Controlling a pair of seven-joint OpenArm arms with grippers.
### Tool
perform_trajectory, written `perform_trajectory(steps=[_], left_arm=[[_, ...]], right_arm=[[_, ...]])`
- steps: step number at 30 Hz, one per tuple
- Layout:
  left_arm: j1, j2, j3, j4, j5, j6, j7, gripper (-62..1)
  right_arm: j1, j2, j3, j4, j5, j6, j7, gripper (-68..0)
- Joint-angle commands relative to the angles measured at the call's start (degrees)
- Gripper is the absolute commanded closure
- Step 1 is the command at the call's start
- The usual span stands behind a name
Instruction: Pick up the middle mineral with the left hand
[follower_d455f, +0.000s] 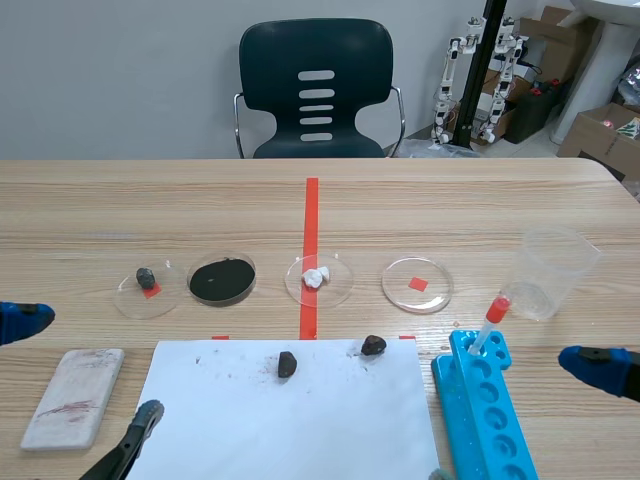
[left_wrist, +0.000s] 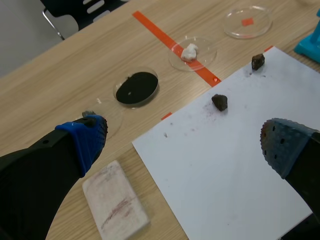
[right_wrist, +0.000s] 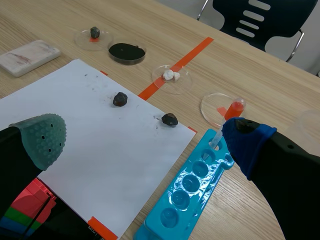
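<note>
On the white paper (left_wrist: 225, 175), your middle mineral (left_wrist: 219, 102) lies to the right of the left gripper (left_wrist: 185, 142), whose fingers (left_wrist: 85, 142) stand spread, empty.

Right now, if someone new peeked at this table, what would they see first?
Probably the big white paper at the table's near edge, with a dark rock on it and a second dark rock at its far edge. Next, the bright blue rack to the paper's right, and behind the paper a row of clear dishes, one full of black powder.
</note>
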Motion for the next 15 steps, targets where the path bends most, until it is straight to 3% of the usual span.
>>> perform_trajectory(steps=[1,3,8,13,15], left_arm=[[-0.9,-0.6,1.5,1.1,-0.7,0.2,1.9,-62.3],[-2.8,-1.2,2.9,1.1,-2.0,0.2,7.8,-62.3],[-9.6,-1.8,8.0,1.1,-9.3,1.2,24.9,-62.3],[-18.0,-3.4,16.6,1.1,-19.5,8.9,35.2,-62.3],[-22.3,-3.9,21.0,1.1,-22.8,14.8,39.2,-62.3]], right_arm=[[0.0,0.0,0.2,0.8,0.4,-0.2,0.9,-67.9],[0.0,0.0,0.2,0.8,0.4,-0.2,0.9,-67.9],[0.0,0.0,0.2,0.8,0.4,-0.2,0.9,-67.9],[0.0,0.0,0.2,0.8,0.4,-0.2,0.9,-67.9],[0.0,0.0,0.2,0.8,0.4,-0.2,0.9,-67.9]])
